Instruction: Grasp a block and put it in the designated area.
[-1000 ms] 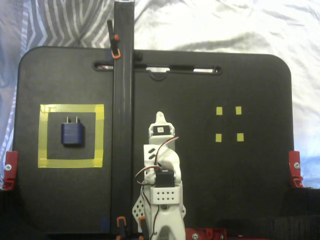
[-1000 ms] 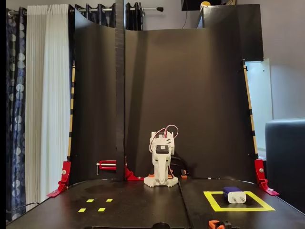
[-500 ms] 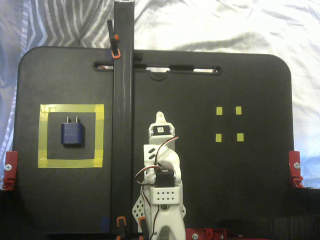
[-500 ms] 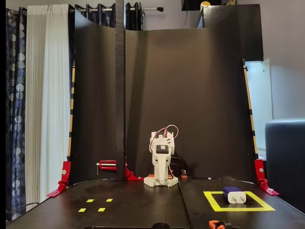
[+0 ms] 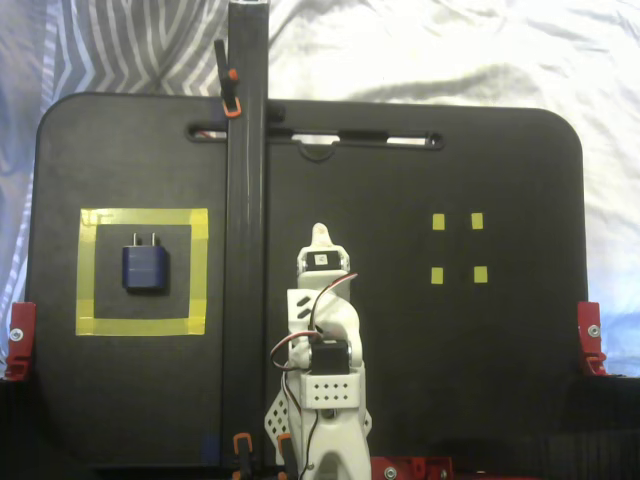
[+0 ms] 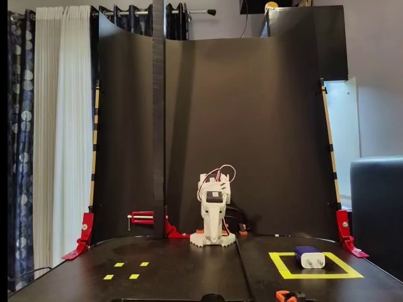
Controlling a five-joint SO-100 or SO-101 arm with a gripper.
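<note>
The dark-blue block [image 5: 145, 267] lies flat inside the designated area [image 5: 142, 218], a large yellow-tape square at the left of the black board, with its two light prongs pointing to the far side. In the other fixed view the block [image 6: 310, 257] sits in the same square [image 6: 277, 265] at the front right. My gripper [image 5: 320, 236] is folded up over the white arm's base [image 6: 213, 217] near the board's middle. It is well to the right of the block, with its jaws together and empty.
Four tiny yellow tape squares [image 5: 458, 248] mark the board's right half and show in the other fixed view [image 6: 126, 270] too. A long black bar lies flat between the arm and the yellow square. Red clamps [image 5: 20, 340] [image 5: 590, 335] hold the board's side edges.
</note>
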